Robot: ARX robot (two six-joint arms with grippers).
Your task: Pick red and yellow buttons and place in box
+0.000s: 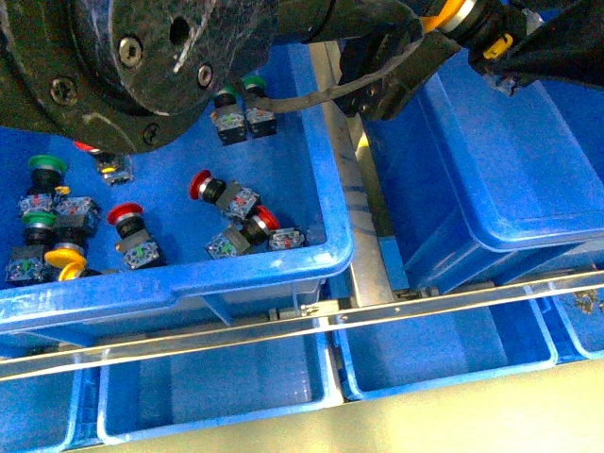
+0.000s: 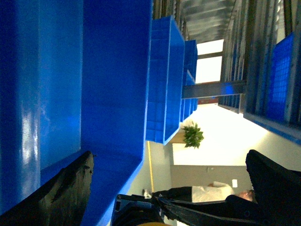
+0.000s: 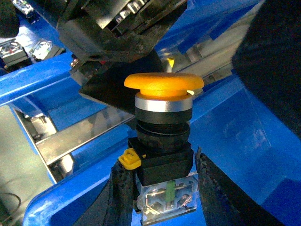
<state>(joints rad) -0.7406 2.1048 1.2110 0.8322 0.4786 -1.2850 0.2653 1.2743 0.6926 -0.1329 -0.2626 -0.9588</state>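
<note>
Front view, starting at the left end of the source bin (image 1: 189, 283): a loose yellow button (image 1: 64, 260) lies on its side against the near wall, with green-capped switches (image 1: 42, 193) just behind it. Further along the floor of the source bin lie the first red button (image 1: 124, 215), the second red button (image 1: 201, 185) and the third red button (image 1: 266, 220), the last nearest its right wall. Two more green-capped ones sit toward its far wall, partly under the black left arm (image 1: 113, 57).

To the right of the source bin, across a strip of metal rail, stands the box (image 1: 491, 170); the part of its inside that shows is bare. Beyond the far right corner of the source bin, above the far end of the box, the held yellow button (image 1: 449, 16) shows at the tip of the right arm.

In the left wrist view, the left gripper (image 2: 170, 160) has its fingers (image 2: 66, 188) spread wide with nothing between them, beside a blue wall; which bin that wall belongs to I cannot tell.

In the right wrist view, the right gripper (image 3: 164, 176) is pinching the held yellow button (image 3: 163, 84) by its black body and clear contact block, cap pointing away from the wrist.
</note>
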